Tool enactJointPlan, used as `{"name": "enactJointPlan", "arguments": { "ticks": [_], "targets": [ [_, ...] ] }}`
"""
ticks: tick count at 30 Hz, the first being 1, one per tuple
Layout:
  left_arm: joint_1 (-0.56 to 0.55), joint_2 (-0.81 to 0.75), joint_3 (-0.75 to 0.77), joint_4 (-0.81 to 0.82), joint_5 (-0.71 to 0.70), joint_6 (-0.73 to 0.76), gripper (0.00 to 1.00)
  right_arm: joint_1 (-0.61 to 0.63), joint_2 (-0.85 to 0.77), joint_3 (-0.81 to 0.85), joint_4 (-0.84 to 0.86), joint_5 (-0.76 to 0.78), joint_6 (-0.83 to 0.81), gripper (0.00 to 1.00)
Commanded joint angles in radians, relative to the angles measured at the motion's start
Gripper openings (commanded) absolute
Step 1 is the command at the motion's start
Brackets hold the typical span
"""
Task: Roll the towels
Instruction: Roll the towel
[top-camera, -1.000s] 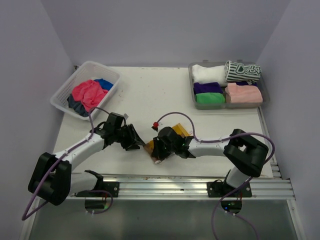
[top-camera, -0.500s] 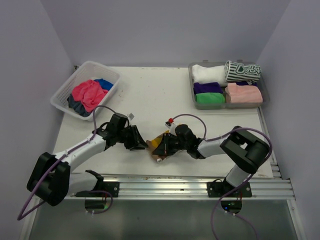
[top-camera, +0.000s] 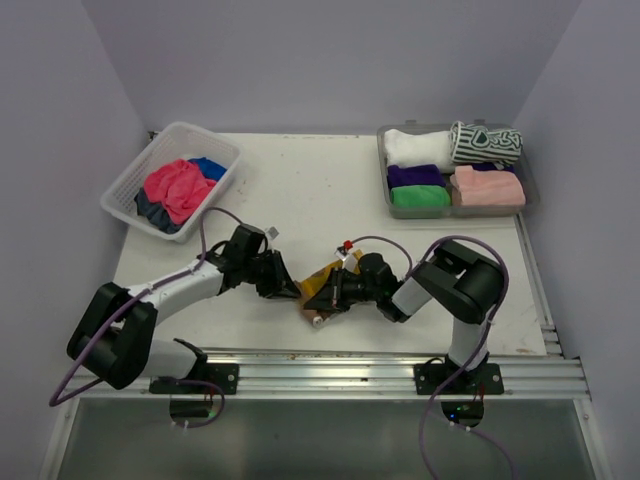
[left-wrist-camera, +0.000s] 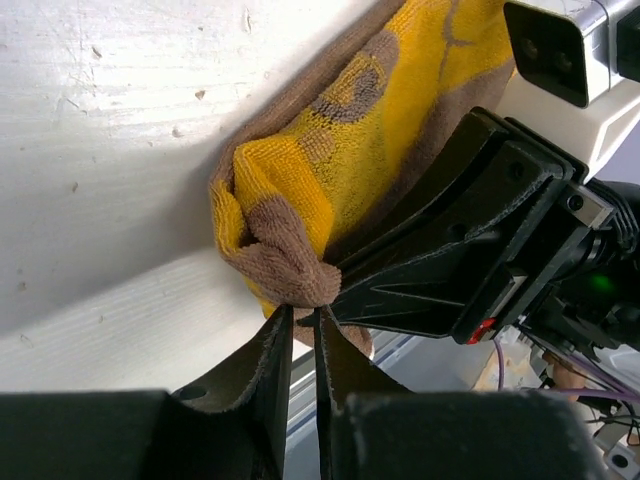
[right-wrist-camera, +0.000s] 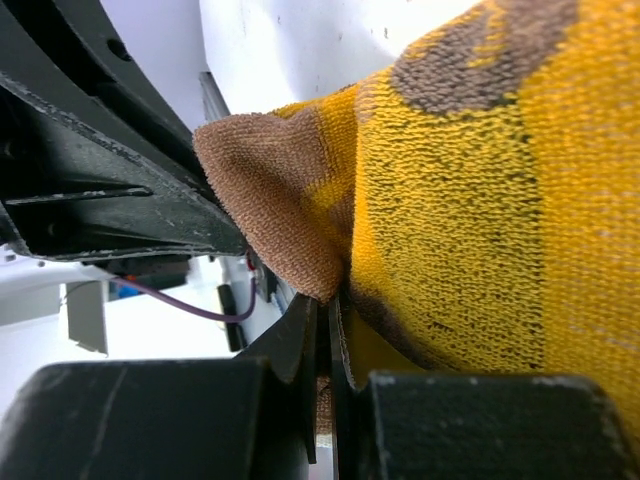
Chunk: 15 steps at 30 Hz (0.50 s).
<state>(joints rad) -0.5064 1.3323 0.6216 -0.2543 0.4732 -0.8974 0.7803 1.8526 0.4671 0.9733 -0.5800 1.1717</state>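
Note:
A yellow-and-brown towel (top-camera: 322, 288) lies bunched near the table's front edge, between both grippers. My left gripper (top-camera: 291, 288) reaches it from the left. In the left wrist view its jaws (left-wrist-camera: 303, 312) are almost together, pinching the brown corner of the towel (left-wrist-camera: 330, 170). My right gripper (top-camera: 328, 297) comes from the right, shut on the same towel. The right wrist view shows cloth caught between its tips (right-wrist-camera: 325, 305) and the towel (right-wrist-camera: 480, 200) filling the frame. More towels sit in the basket and the tray.
A white lattice basket (top-camera: 128, 185) at the back left holds a pink towel (top-camera: 170, 188), a blue one (top-camera: 210, 167) and a dark one. A grey tray (top-camera: 531, 196) at the back right holds rolled white, striped, purple, green and pink towels. A metal rail (top-camera: 380, 365) runs along the front edge.
My left gripper has moved right to the towel and closed its jaws on the brown corner. The right gripper stayed shut on the towel while its arm folded in.

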Motion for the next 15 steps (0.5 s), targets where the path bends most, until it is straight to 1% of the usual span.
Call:
{"name": "enactJointPlan", "arguments": {
  "ticks": [1,3,6,11,12,13,14,15],
  "targets": [
    [-0.007,0.028,0.047,0.072,0.002,0.023,0.17,-0.009,0.036,-0.018,0.171,-0.043,0.075,0.0],
    [-0.007,0.053,0.069,0.073,-0.004,0.035,0.17,-0.01,0.053,-0.021,0.205,-0.049,0.086,0.0],
    [-0.007,0.119,0.093,0.095,0.001,0.038,0.16,-0.009,0.06,-0.021,0.206,-0.05,0.086,0.0],
    [-0.007,0.22,0.113,0.108,-0.025,0.045,0.14,-0.009,0.034,-0.024,0.133,-0.043,0.057,0.0],
    [-0.007,0.257,0.116,0.112,-0.028,0.049,0.13,-0.01,0.004,-0.025,0.107,-0.037,0.048,0.01],
    [-0.007,0.272,0.115,0.116,-0.028,0.051,0.13,-0.01,-0.016,-0.027,0.079,-0.015,0.024,0.07],
    [-0.007,0.284,0.11,0.119,-0.028,0.052,0.13,-0.01,-0.044,-0.027,0.011,-0.005,0.008,0.13],
    [-0.006,0.306,0.109,0.122,-0.028,0.057,0.12,-0.009,-0.073,-0.025,-0.039,0.009,-0.009,0.27]
  ]
}}
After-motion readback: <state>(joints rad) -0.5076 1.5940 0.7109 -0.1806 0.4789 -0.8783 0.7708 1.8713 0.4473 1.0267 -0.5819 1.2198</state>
